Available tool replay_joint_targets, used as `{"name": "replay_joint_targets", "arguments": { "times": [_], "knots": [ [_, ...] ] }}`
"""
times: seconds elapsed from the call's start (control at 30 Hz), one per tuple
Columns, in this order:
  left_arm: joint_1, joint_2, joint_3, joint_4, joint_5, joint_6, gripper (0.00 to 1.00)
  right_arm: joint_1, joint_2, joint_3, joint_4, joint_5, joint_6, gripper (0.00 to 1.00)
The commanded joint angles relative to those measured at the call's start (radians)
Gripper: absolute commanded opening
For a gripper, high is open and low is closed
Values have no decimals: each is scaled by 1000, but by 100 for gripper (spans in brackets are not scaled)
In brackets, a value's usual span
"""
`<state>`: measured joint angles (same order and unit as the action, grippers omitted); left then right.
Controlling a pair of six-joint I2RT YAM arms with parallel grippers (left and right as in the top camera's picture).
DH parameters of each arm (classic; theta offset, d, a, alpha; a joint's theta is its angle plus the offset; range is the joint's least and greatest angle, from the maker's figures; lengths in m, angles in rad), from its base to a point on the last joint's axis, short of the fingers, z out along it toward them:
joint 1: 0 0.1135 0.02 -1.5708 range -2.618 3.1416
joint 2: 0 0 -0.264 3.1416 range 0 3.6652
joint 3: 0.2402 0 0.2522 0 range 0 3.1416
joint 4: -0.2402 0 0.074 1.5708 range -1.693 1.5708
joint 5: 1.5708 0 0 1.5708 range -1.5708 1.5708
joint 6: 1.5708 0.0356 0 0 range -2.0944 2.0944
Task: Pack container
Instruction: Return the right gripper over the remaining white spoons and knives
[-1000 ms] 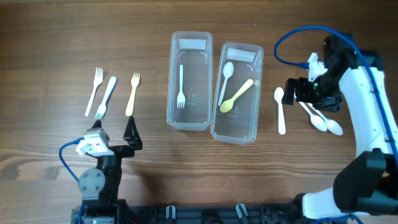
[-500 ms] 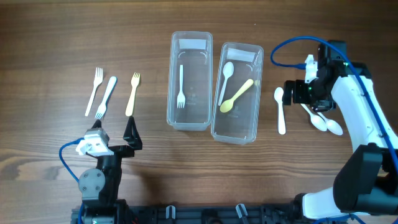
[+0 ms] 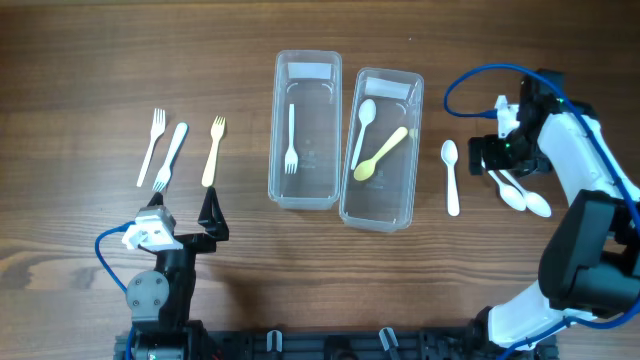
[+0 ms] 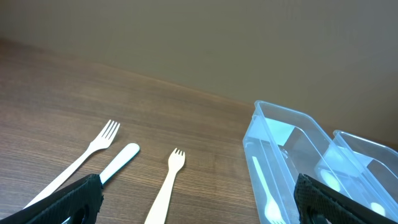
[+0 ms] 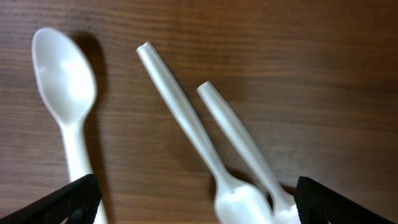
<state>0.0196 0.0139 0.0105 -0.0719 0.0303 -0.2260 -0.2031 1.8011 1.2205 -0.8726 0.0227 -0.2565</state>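
Two clear containers stand side by side. The left container [image 3: 274, 150] [image 4: 281, 134] holds a white fork [image 3: 291, 140]. The right container [image 3: 414, 160] [image 4: 367, 163] holds a white spoon [image 3: 363, 125] and a yellow spoon [image 3: 381, 153]. My right gripper [image 3: 507, 163] [image 5: 199, 213] is open, hanging low over two white spoons [image 3: 512, 192] [image 5: 186, 127] that lie side by side on the table; a third white spoon [image 3: 451, 178] [image 5: 66, 99] lies just to their left. My left gripper [image 3: 182, 222] [image 4: 199, 213] is open and empty, in front of three forks: two white forks [image 3: 151, 147] [image 4: 94, 148] and a cream fork [image 3: 213, 152] [image 4: 165, 186].
Wooden table [image 3: 100, 60] all round. A blue cable [image 3: 470, 75] loops from the right arm near the right container's far corner. The left arm's base [image 3: 155, 295] sits at the front edge.
My right gripper has shifted right, away from the single spoon and over the two side-by-side spoons. The left arm and all cutlery stay where they were.
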Motion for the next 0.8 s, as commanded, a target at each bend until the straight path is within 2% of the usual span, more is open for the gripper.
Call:
{"name": "replay_joint_targets", "arguments": {
  "times": [0.0, 0.53, 0.77],
  "knots": [
    [-1, -7, -5, -4, -2, 9, 100, -34, 15, -2, 36, -20, -133, 100],
    [-1, -7, -5, -4, -2, 9, 100, -55, 100, -2, 142, -20, -137, 100],
    [-1, -7, -5, -4, -2, 9, 100, -55, 137, -2, 138, -19, -132, 100]
  ]
}}
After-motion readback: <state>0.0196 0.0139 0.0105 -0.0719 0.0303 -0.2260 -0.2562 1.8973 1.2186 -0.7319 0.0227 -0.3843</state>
